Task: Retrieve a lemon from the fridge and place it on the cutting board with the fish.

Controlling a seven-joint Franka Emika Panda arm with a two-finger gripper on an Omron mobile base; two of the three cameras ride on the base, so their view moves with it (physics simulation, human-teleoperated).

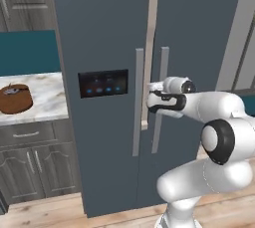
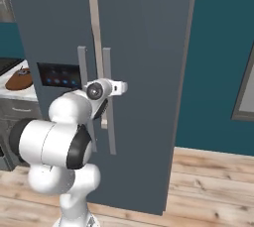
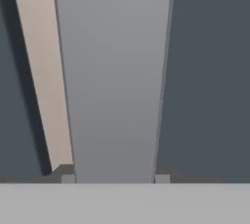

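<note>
The claw (image 3: 114,179) pinches the right door's handle (image 3: 114,81), a fingertip (image 3: 68,178) on either side. The fridge (image 1: 104,33) is shut. At nine o'clock, the cutting board (image 1: 15,98) with the fish (image 1: 12,91) lies on the tabletop (image 1: 47,97).
</note>
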